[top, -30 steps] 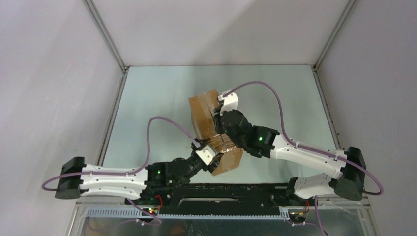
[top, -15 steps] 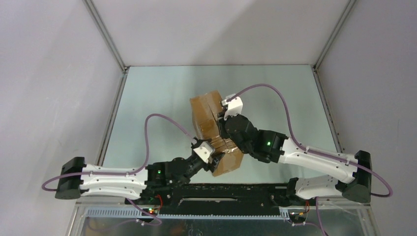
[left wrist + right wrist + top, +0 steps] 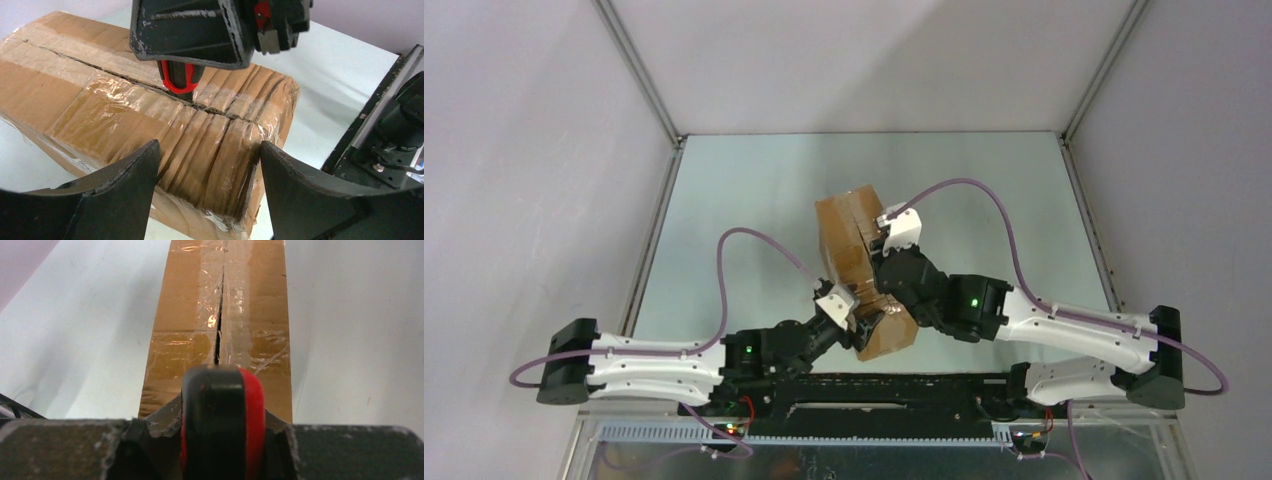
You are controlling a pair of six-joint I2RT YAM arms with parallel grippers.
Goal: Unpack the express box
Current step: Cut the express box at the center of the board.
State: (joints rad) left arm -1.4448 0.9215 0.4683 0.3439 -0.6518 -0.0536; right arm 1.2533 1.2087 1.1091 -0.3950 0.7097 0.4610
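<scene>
The left gripper (image 3: pixel 860 322) reaches in from the near left and stands wide open. In the left wrist view its two dark fingers (image 3: pixel 125 190) are spread over the near end of the express box (image 3: pixel 844 225) and hold nothing. Whether they touch the cardboard cannot be told.

The express box lies near the middle of the pale table (image 3: pixel 724 200), its long axis running from near to far and slightly skewed, with the near end close to the arms' bases. Wrinkled clear tape (image 3: pixel 150 100) covers its top, and a dark slit runs along the flap seam (image 3: pixel 218 335).

The right gripper (image 3: pixel 881 265) comes in from the near right and hangs over the top of the box. Its jaws are closed on a red-and-black tool (image 3: pixel 222 400), which points straight down. In the left wrist view the tool's tip sits in the seam, just beyond the left fingers.
</scene>
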